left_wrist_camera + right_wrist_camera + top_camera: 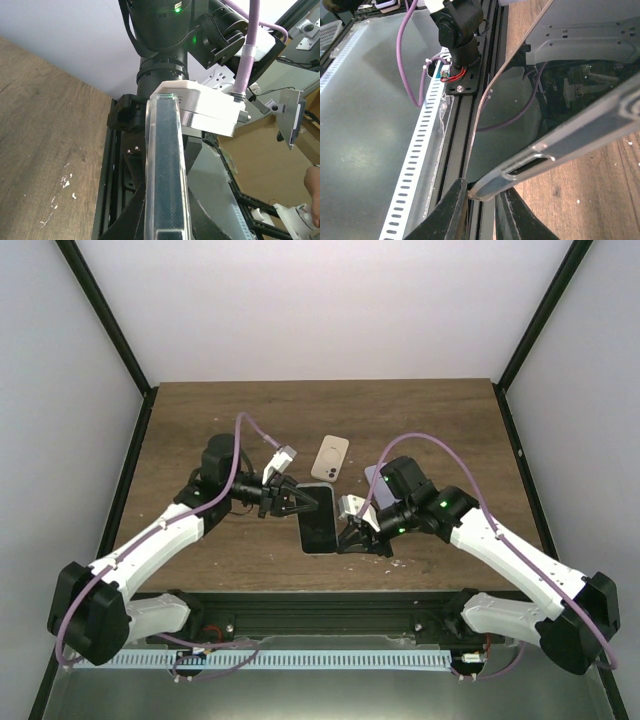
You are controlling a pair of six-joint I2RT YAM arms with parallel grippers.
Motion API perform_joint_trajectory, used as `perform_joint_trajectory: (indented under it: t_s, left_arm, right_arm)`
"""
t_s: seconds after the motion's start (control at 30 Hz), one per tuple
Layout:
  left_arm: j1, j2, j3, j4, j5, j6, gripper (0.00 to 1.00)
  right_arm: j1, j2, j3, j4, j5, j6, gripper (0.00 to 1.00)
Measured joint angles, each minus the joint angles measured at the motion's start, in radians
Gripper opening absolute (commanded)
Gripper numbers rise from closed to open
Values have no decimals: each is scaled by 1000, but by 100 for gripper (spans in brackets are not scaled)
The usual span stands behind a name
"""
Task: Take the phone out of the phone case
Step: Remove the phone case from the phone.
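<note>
Nearest the arm bases, the right gripper sits at the near right corner of the phone case. In the wrist view its jaws appear pinched onto the clear rim at that corner. The phone, dark screen up, is seated in the case. Both grippers hold the case over the near half of the table; it is lifted clear of the wood. At the case's far left edge the left gripper is clamped across case and phone together. Beyond the case, well apart, a white device lies flat.

Assessment: the phone is rigid, smooth glass, slippery and breakable if dropped. The case is thin, flexible and light. Advise peeling the rim at a corner while holding the phone body by its long edges, not the screen.
</note>
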Motion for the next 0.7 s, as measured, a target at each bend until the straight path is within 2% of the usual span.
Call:
perform_joint_trajectory:
  t_s: [0.7]
  left_arm:
    - [10, 45, -13, 95, 22, -24, 0]
  right_arm:
    - [11, 0, 8, -5, 123, -106, 11]
